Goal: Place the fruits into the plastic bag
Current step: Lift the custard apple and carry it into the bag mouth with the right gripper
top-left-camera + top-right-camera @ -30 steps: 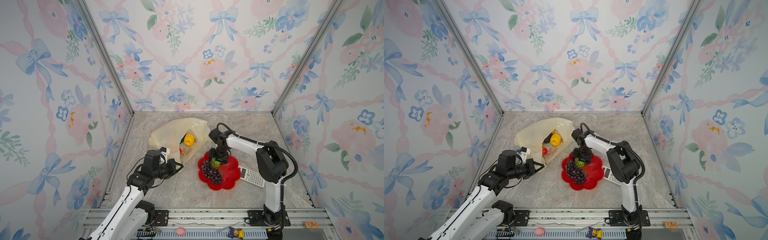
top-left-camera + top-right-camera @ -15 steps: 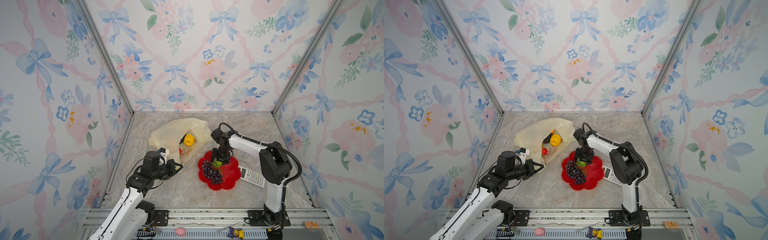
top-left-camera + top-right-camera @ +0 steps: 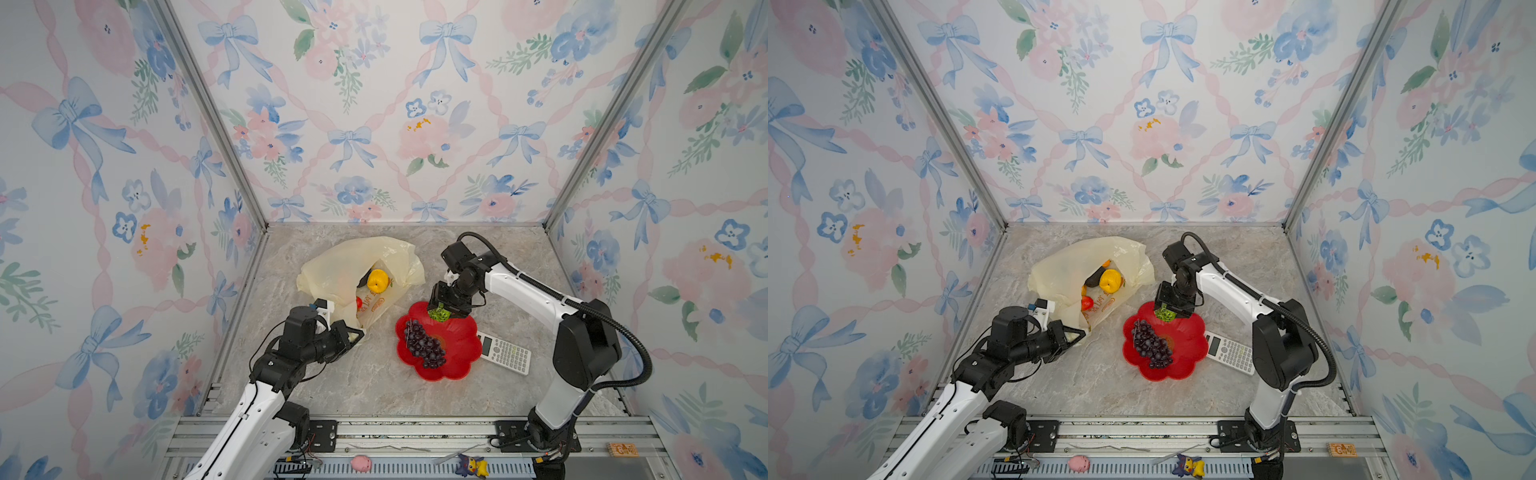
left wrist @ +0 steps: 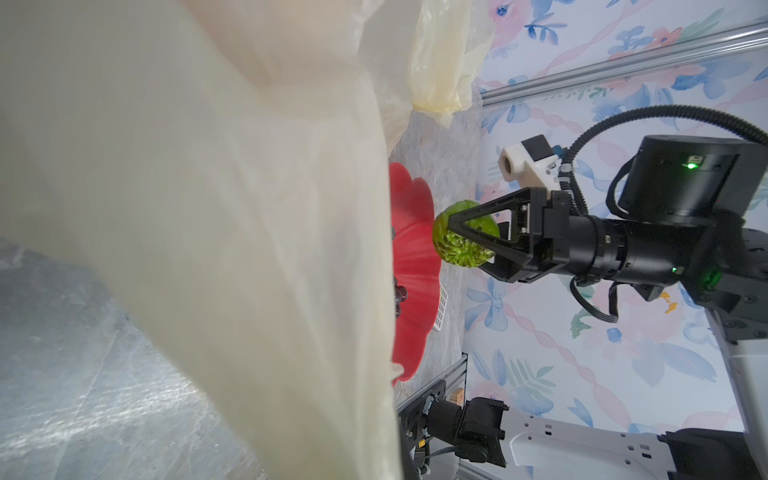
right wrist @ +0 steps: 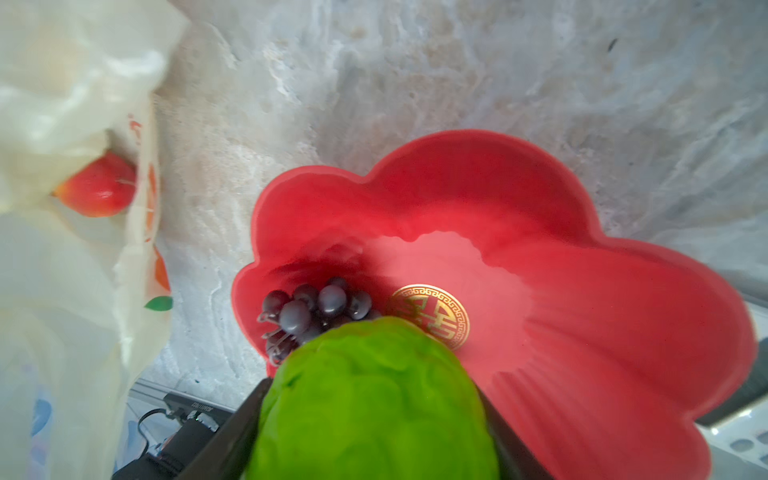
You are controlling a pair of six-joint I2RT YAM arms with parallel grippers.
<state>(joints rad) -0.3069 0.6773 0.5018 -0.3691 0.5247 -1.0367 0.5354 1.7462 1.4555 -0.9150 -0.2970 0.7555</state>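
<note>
Plastic bag (image 3: 345,262): laid on the desk (image 3: 374,386), its near edge pinched and held up by the left gripper (image 3: 354,332); a yellow fruit (image 3: 377,281) and red apple (image 3: 359,302) are seen inside.
Red dish (image 3: 457,353): set just beside the bag.
Grape bunch (image 3: 424,347): left lying in the dish.
Green ball (image 4: 457,249): clamped in the right gripper (image 3: 441,308); a second ago it was low on the dish, now it is raised clear over the far rim.
Meaning: the pick is judged done; the carry to the bag is due, the grape bunch after.
</note>
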